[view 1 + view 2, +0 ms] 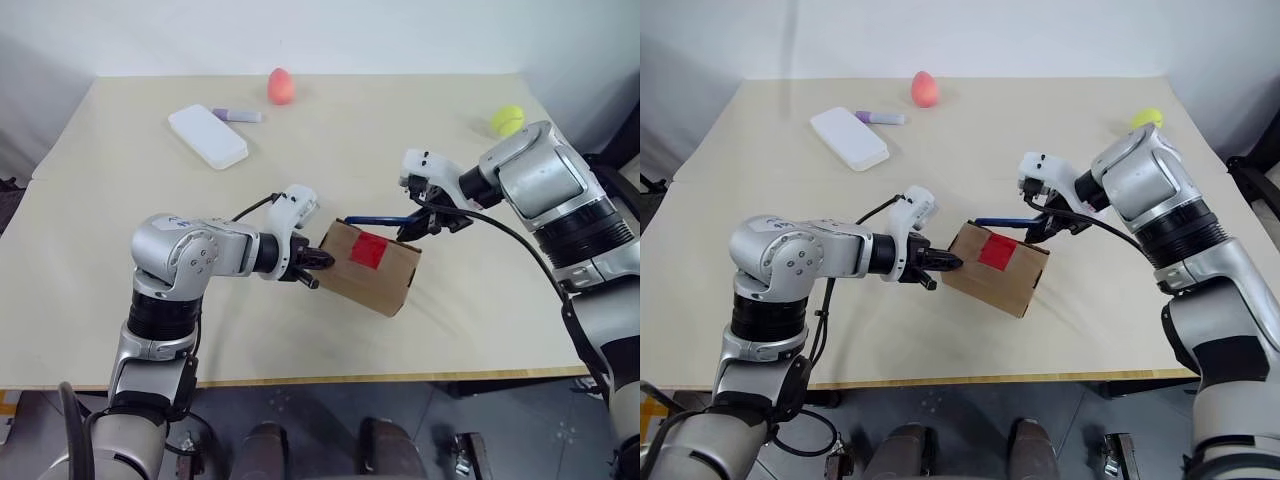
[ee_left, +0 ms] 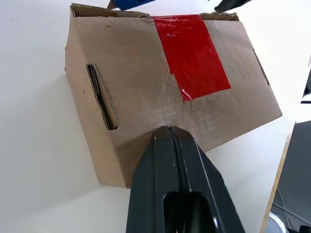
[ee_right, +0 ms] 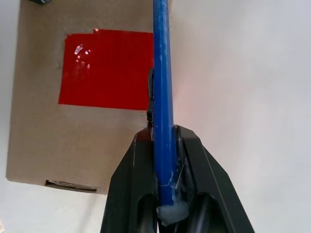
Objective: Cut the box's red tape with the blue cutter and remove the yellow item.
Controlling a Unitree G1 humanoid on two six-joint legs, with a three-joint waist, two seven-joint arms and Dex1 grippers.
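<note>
Box: small brown cardboard box (image 1: 368, 268) a little right of centre in the left eye view, in the lower half of the frame, turned at an angle, resting on the beige table (image 1: 400, 130); flaps closed.
Red tape: square patch of glossy red tape (image 1: 369, 250) on the box's upper face, across the seam, uncut as far as can be seen.
Blue cutter: slim dark-blue pen-shaped cutter (image 1: 380, 221) lying nearly level above the box's far top edge, its tip toward the left of the frame; in the right wrist view its shaft (image 3: 163, 82) runs just beside the tape's edge.
Right gripper: right gripper (image 1: 412, 226) clamped narrowly on the cutter's rear end, at centre right of the frame.
Left gripper: left gripper (image 1: 320, 262) fully closed with nothing between its fingers (image 2: 170, 160), its tip pressed against the box's left end.
Yellow item: cannot tell where it is.
Table, far side: white rounded rectangular case (image 1: 207, 136) at upper left; short purple marker (image 1: 238, 116) just beside it; pinkish-red egg-shaped object (image 1: 281, 86) at top centre; yellow-green tennis ball (image 1: 507, 121) at upper right, well apart from the box.
</note>
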